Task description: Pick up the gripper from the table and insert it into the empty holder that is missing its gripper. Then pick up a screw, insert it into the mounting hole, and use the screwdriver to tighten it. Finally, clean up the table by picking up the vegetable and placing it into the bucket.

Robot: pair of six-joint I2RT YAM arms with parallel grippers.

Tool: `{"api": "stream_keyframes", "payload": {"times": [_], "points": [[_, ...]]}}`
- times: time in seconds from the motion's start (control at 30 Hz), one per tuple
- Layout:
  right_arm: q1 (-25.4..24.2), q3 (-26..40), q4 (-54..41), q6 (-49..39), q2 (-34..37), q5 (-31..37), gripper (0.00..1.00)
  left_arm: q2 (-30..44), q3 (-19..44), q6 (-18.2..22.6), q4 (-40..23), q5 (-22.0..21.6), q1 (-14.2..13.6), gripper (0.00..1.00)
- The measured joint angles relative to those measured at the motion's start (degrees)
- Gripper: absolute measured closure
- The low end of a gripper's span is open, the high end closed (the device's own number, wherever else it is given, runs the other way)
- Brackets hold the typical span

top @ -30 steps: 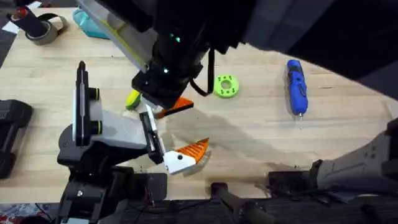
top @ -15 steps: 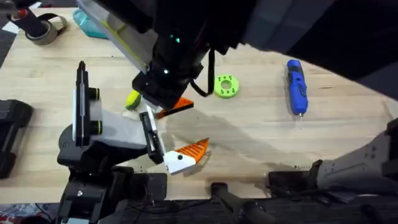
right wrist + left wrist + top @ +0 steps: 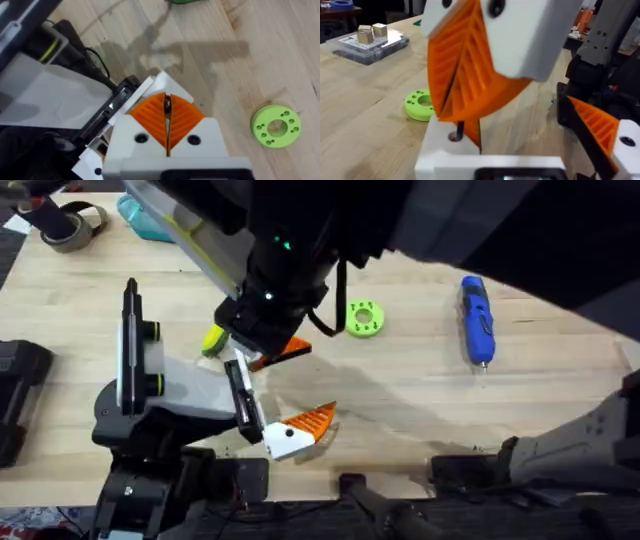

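Note:
The gripper [image 3: 288, 349] sits at the far end of the black holder [image 3: 240, 395], its orange wedge pointing right. Its white base [image 3: 167, 82] lies against the holder [image 3: 127, 87]. My right gripper [image 3: 167, 100] hangs just above that base, shut on a small dark screw [image 3: 166, 104]. From the side, the screw [image 3: 459, 129] points down at a hole in a white block [image 3: 445, 147] under the right gripper [image 3: 447, 118]. The blue screwdriver [image 3: 477, 320] lies at the right. The vegetable [image 3: 212, 338] lies behind the holder. The bucket is out of view.
The ribbed twin finger [image 3: 305, 425] is fixed at the holder's near end. A green disc [image 3: 362, 318] lies right of the work spot. A tape roll [image 3: 70, 225] and a teal pouch [image 3: 145, 220] sit at the back left. The grey-white arm body [image 3: 170, 390] fills the left front.

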Motion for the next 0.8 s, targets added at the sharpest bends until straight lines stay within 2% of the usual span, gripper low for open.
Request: {"api": "stream_keyframes", "payload": {"times": [0.8], "points": [[0.01,0.05,0.29,-0.01,2.54,-0.01,0.996,0.01,0.00,-0.22,-0.02,-0.02,0.00,0.014]]}}
